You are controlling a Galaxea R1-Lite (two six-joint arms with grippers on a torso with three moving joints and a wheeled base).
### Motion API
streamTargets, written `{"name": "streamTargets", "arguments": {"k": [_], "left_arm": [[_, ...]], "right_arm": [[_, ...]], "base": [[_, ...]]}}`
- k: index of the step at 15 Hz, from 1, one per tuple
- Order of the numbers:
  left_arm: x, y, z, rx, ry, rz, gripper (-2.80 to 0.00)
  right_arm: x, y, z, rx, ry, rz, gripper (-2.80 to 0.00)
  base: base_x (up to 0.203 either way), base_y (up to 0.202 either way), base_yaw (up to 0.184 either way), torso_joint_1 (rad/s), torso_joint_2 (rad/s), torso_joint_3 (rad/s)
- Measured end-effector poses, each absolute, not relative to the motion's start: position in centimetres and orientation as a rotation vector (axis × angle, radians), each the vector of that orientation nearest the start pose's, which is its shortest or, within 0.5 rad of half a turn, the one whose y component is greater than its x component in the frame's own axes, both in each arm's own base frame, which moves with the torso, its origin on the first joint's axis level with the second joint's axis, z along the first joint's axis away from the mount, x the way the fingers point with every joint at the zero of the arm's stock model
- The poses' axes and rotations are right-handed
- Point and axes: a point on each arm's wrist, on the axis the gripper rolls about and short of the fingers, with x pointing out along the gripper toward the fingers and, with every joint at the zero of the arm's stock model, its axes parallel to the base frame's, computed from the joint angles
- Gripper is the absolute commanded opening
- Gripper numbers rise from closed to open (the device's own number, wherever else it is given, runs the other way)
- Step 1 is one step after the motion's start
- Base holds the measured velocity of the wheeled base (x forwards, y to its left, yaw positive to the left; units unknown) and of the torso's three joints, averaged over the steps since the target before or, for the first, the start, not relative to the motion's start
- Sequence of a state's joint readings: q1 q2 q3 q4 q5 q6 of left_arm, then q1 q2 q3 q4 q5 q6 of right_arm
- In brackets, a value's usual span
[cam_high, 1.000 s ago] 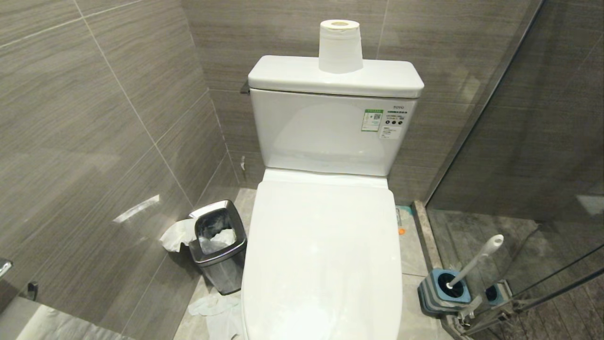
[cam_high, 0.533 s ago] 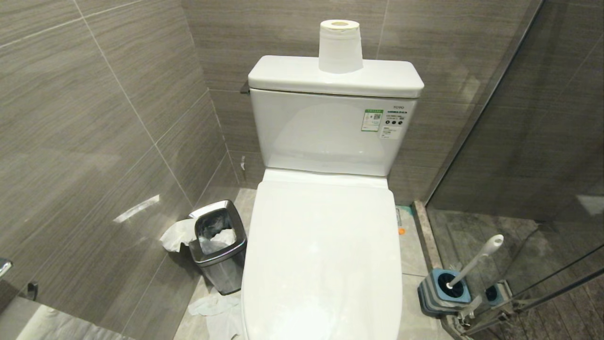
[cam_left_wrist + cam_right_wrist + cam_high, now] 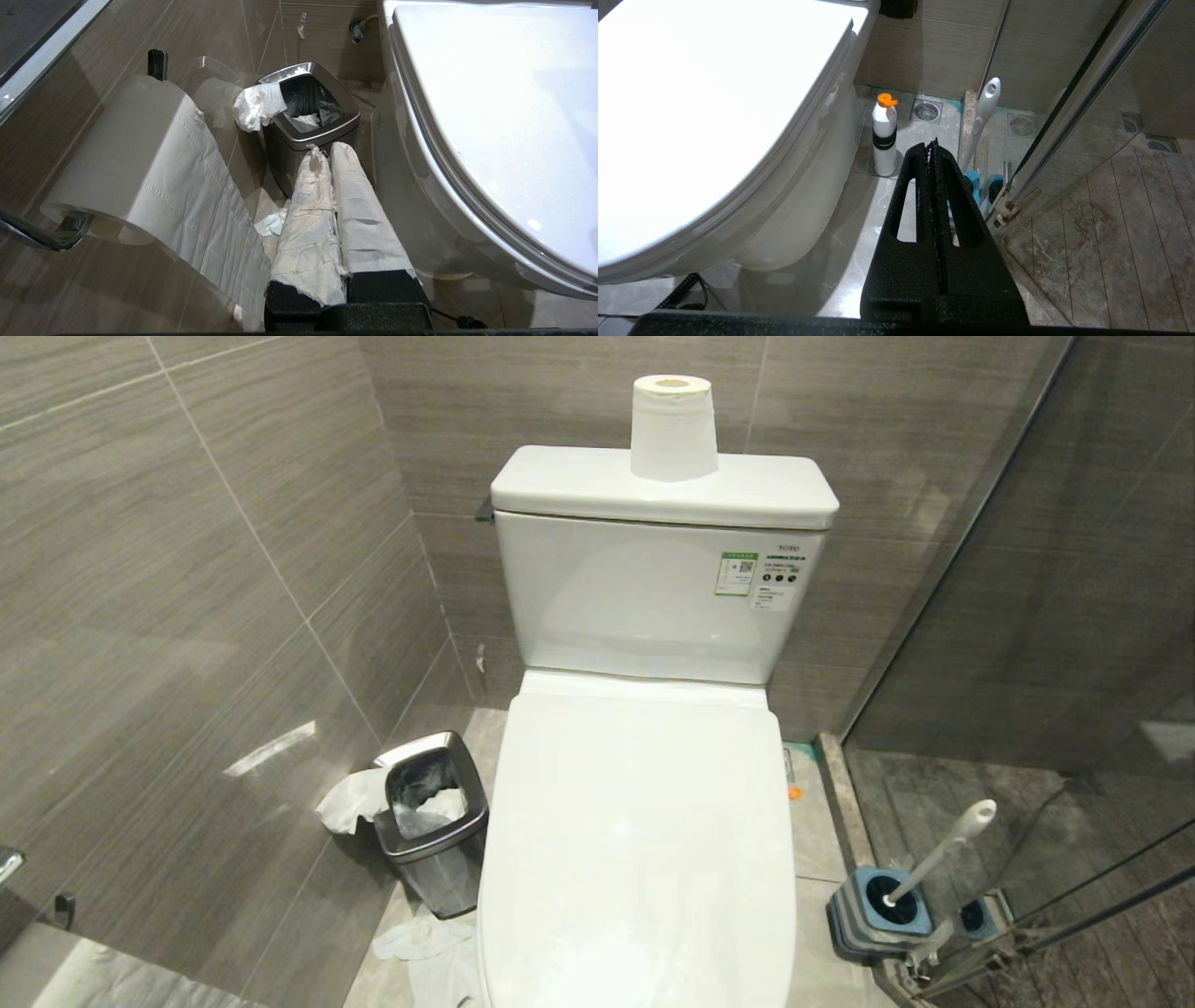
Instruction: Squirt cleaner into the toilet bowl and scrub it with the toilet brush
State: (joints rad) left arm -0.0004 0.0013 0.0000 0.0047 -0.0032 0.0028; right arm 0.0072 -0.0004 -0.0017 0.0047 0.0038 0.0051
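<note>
White plastic lid covers the toilet bowl; lift it first. Both closed, empty grippers, left gripper and right gripper, hang low; toilet brush stands just beyond the right one.

Tiled bathroom, toilet, waste bin, glass shower screen

Your head view looks steeply down at the closed toilet bowl from close in front. Your left wrist view sits low on the toilet's left, facing the waste bin; your right wrist view sits low on its right, facing the toilet brush. All three share the toilet lid.
</note>
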Motion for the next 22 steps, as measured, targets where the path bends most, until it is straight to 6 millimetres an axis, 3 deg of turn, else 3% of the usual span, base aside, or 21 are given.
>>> {"name": "streamTargets", "arguments": {"k": [22], "left_arm": [[-2.27,-0.01,7.5,0.003,0.006,-0.003,-2.8]], "right_arm": [[-2.3,-0.03,7.55,0.006,0.003,0.003,-2.8]], "base": [[0.0,0.0,0.0,0.0,0.0,0.0]]}}
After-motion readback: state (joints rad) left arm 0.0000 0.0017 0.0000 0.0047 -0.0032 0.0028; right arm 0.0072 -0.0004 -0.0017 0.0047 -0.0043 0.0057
